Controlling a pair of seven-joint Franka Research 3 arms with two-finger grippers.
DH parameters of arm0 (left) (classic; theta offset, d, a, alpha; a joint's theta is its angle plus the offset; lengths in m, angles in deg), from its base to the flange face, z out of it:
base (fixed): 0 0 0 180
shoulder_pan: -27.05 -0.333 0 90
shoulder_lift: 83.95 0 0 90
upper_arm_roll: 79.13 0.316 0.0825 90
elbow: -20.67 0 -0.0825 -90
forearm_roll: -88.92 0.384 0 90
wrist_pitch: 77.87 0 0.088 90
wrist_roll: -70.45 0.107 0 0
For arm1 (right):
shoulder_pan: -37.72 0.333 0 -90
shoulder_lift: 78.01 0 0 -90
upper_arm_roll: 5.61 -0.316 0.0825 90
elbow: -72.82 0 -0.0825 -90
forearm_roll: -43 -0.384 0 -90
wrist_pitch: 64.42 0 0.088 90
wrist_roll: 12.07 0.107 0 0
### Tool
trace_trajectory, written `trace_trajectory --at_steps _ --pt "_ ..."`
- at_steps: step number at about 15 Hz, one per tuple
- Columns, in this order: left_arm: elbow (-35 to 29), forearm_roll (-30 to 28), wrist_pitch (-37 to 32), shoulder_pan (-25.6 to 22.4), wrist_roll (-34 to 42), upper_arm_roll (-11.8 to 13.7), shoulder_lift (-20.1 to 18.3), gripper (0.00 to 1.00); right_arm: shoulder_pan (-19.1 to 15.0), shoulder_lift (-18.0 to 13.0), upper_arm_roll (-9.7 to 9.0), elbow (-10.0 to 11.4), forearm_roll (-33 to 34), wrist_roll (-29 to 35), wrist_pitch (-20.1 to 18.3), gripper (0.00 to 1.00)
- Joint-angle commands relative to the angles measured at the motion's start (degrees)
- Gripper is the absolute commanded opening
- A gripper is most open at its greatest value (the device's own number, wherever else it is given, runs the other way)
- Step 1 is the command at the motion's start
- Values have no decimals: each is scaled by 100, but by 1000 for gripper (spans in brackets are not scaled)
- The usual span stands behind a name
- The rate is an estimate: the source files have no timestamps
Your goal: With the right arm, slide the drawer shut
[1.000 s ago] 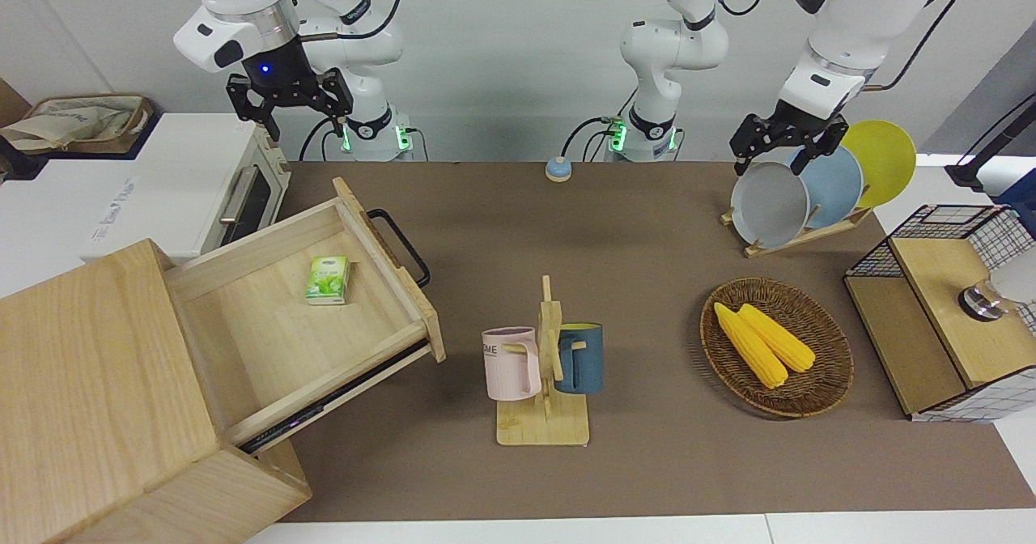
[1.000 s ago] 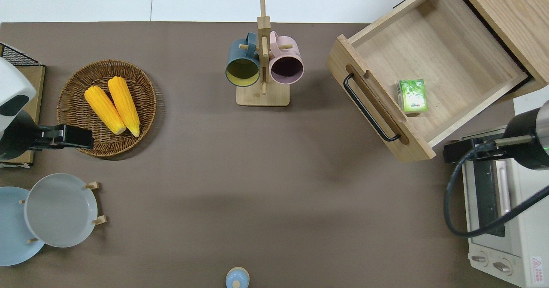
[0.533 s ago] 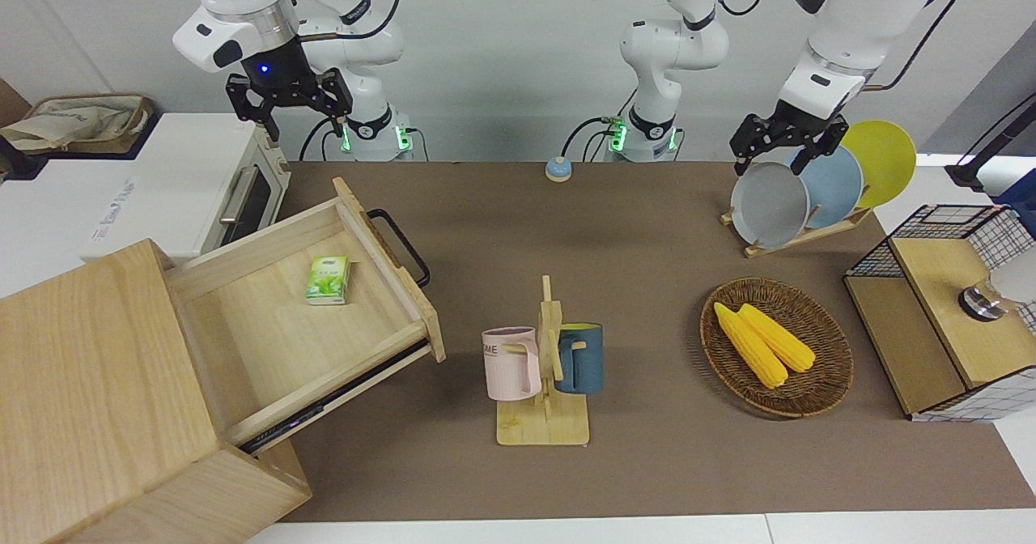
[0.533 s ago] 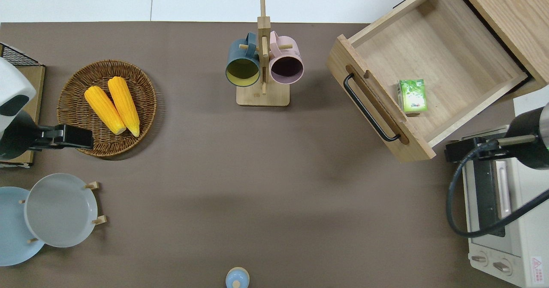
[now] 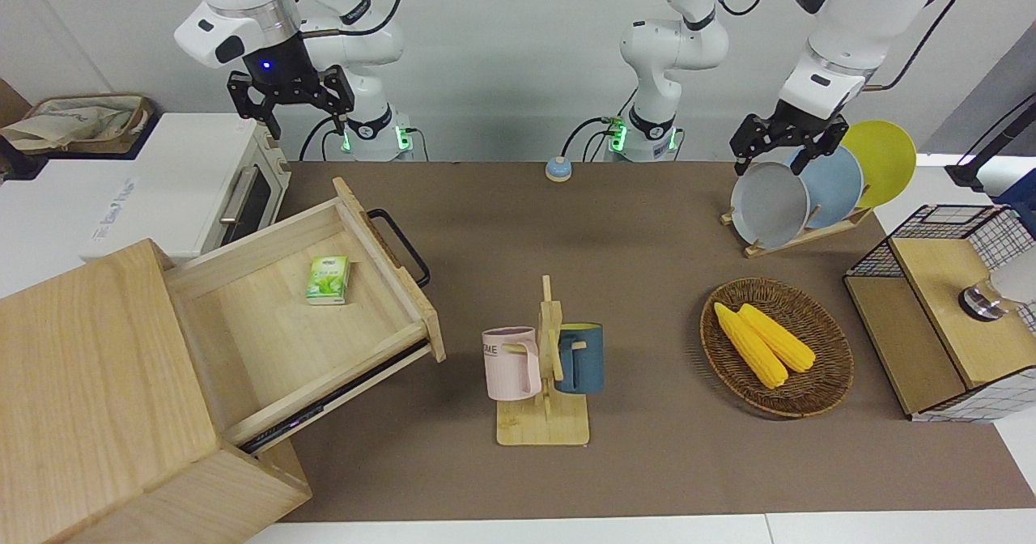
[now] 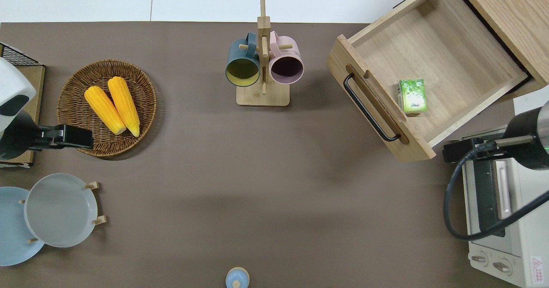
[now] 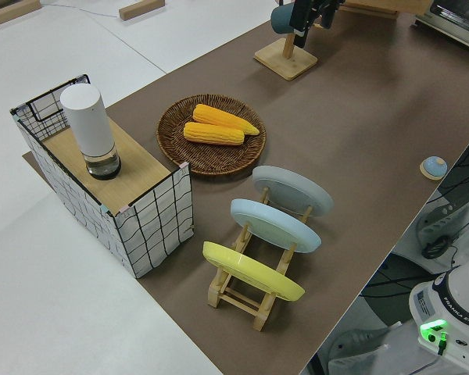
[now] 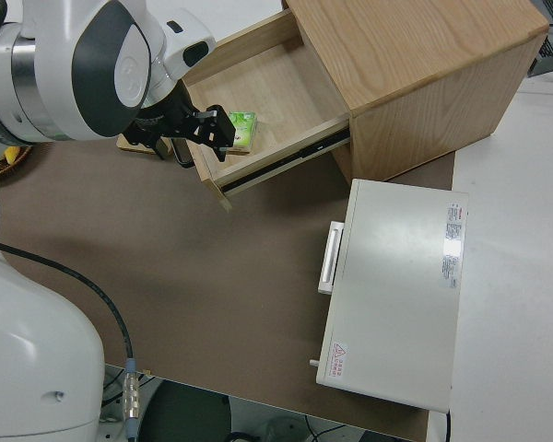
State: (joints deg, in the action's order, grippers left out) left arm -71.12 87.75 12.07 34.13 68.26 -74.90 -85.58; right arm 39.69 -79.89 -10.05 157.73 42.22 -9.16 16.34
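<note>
The drawer [image 5: 307, 317] stands pulled well out of the pale-wood cabinet [image 5: 97, 398] at the right arm's end of the table [image 5: 647, 463], its front panel angled toward the table's middle and its black bar handle [image 5: 401, 244] facing the open table surface. Inside it lies one small green carton [image 5: 328, 279], flat on the drawer floor and nearer to the front panel than to the cabinet. The right gripper [image 5: 293, 115] hangs in the air with its fingers spread apart and nothing between them (the blue wrist light is lit); the overhead view places it over the corner of the white toaster oven [image 6: 499, 211] that lies closest to the drawer, just beside the drawer's nearest corner and clear of the handle. The toaster oven sits nearer to the robots than the drawer, its door shut. The left arm is parked; the left gripper [image 5: 779, 143] shows its fingers parted and empty. Elsewhere on the table: a wooden mug stand [image 5: 544, 414] carrying a pink mug [image 5: 511, 362] and a dark blue mug [image 5: 579, 358] near the middle, a wicker basket [image 5: 817, 394] with two corn cobs [image 5: 762, 343], a plate rack [image 5: 797, 236] with three plates, and a wire-mesh box [image 5: 939, 317] toward the left arm's end.
</note>
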Motion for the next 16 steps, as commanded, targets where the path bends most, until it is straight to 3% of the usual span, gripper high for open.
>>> trace_trajectory --at_steps 1,4,8,9,13,16 --pt "12 73 -82 13 8 16 -48 998 14 -14 40 -62 43 34 -52 985" --pt "12 73 -82 13 8 16 -48 998 14 -22 39 -45 52 244 -34 936" --pt "12 73 -82 13 8 16 -48 998 31 -40 31 -27 52 472 -43 384" --pt "12 73 -74 13 8 16 -48 998 57 -57 31 8 52 725 -43 192" --pt "12 73 -74 13 8 16 -48 995 303 -163 22 166 26 1430 -8 67" --pt "12 73 -82 13 8 16 -48 995 479 -382 22 561 -53 2061 316 15"
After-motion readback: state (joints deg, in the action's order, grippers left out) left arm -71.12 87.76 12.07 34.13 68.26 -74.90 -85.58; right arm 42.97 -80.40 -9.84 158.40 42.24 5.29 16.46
